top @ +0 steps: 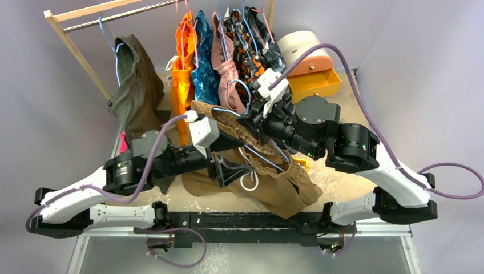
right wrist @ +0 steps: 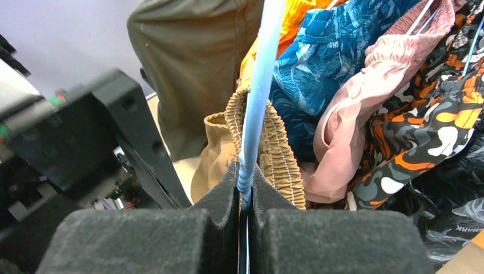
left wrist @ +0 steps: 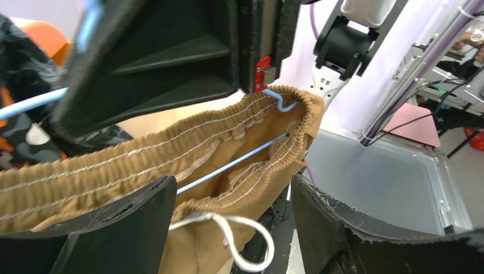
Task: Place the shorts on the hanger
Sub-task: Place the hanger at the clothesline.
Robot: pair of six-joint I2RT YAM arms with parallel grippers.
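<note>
**Pinching the hanger, waistband threaded over it**

The right gripper (right wrist: 245, 185) is clamped tight on the blue hanger (right wrist: 259, 85) wire. Just beyond its pads the shorts (right wrist: 274, 151) bunch at the waistband, with the wire running through it. The left gripper (left wrist: 234, 185) stands wide open, holding nothing. The waistband stretches just ahead of its fingers (left wrist: 114, 228), and the white drawstring (left wrist: 240, 237) loops down between them; whether a finger touches cloth is hard to tell. The legs drape onto the table (top: 345, 180), near the hung clothes (top: 228, 51).
</note>
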